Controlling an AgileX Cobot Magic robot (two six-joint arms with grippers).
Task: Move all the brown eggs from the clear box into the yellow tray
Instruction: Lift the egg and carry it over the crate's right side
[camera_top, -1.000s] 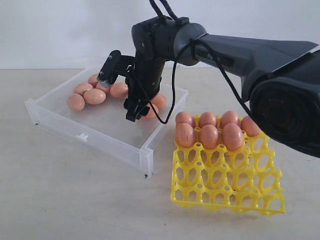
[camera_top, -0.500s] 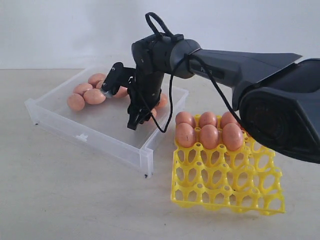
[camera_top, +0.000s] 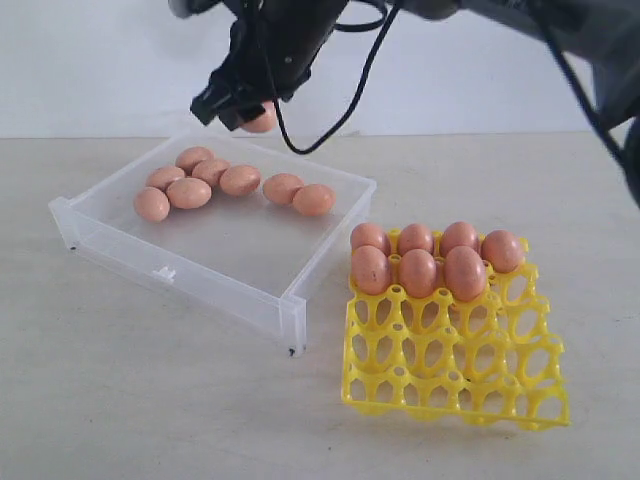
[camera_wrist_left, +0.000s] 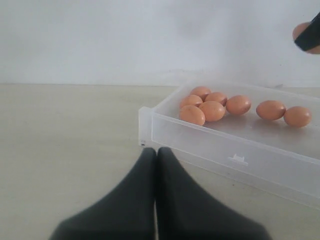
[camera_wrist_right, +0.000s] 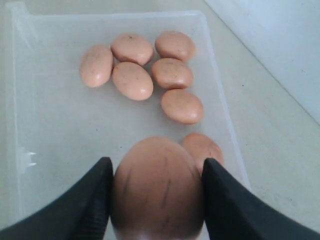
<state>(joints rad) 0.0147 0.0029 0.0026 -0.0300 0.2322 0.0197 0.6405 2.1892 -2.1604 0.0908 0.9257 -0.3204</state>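
Note:
My right gripper (camera_top: 245, 112) hangs high above the back of the clear box (camera_top: 190, 275), shut on one brown egg (camera_top: 264, 120). In the right wrist view that egg (camera_wrist_right: 157, 185) fills the gap between both fingers. Several more brown eggs (camera_top: 190, 192) lie in the box below, most in a cluster at its back left and two (camera_top: 298, 194) toward the back right. The yellow tray (camera_top: 450, 370) stands right of the box with several eggs (camera_top: 418, 270) in its two back rows. My left gripper (camera_wrist_left: 156, 151) is shut and empty, high over the table in front of the box's corner (camera_wrist_left: 146, 125).
The box has low clear walls and a small tab (camera_top: 166, 273) on its front wall. The tray's front rows of cells (camera_top: 470, 395) hold nothing. A pale wall (camera_top: 100, 60) runs behind the table.
My right gripper closed on an egg at the right of the box and rose with it, up and to the left. The arm has lifted mostly out of the exterior view.

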